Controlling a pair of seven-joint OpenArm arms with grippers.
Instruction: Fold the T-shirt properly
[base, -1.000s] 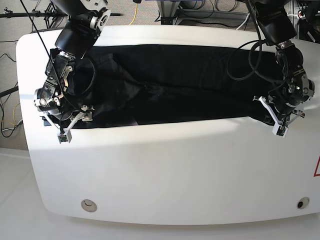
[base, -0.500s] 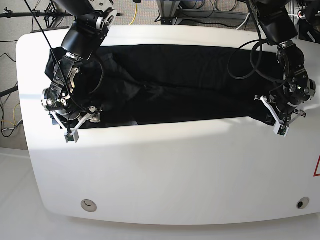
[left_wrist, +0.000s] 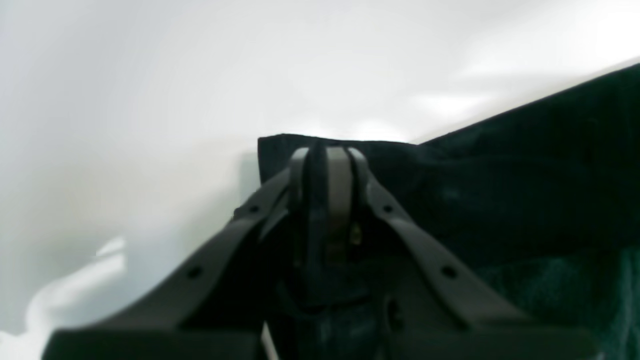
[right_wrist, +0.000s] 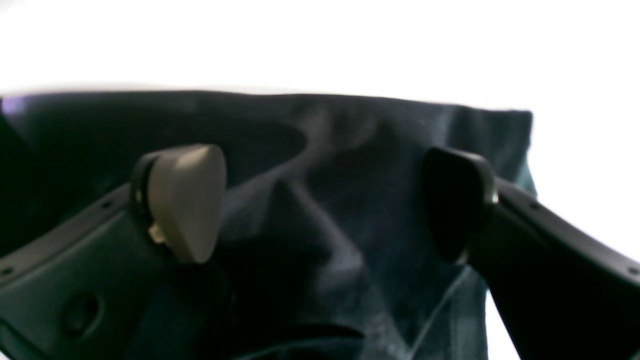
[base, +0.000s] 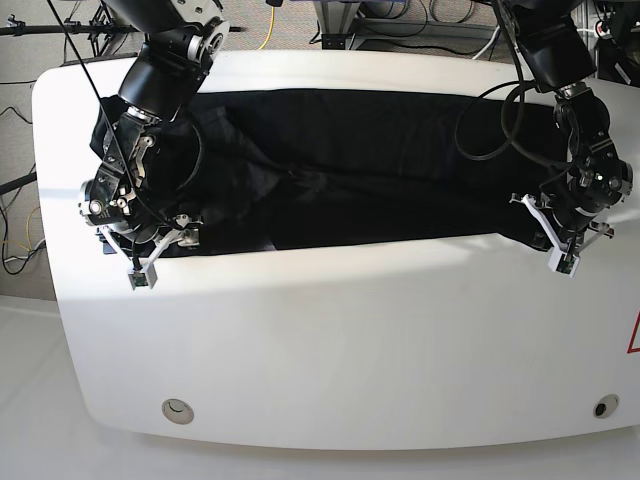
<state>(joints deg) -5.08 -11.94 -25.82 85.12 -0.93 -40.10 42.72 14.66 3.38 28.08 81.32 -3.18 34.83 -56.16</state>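
Hands first: the left hand (left_wrist: 325, 155) is clenched on the near corner of the shirt (base: 360, 165), its pads pressed together with black cloth pinched between them, as the left wrist view shows. The right hand (right_wrist: 320, 200) is spread wide, one pale pad (right_wrist: 185, 200) and one dark pad on either side of a rumpled fold at the opposite near corner, gripping nothing yet.

From there the shirt runs as a long dark band across the far half of the white worktop (base: 330, 340), its long axis going side to side between the two arms. Its near edge lies nearly straight from one hand to the other, and the bare worktop in front is towards the camera.

Judging by this, the coming fold depends on both near corners being held. The right hand is already over its corner, with cloth between the pads, so it seems to need only to close.
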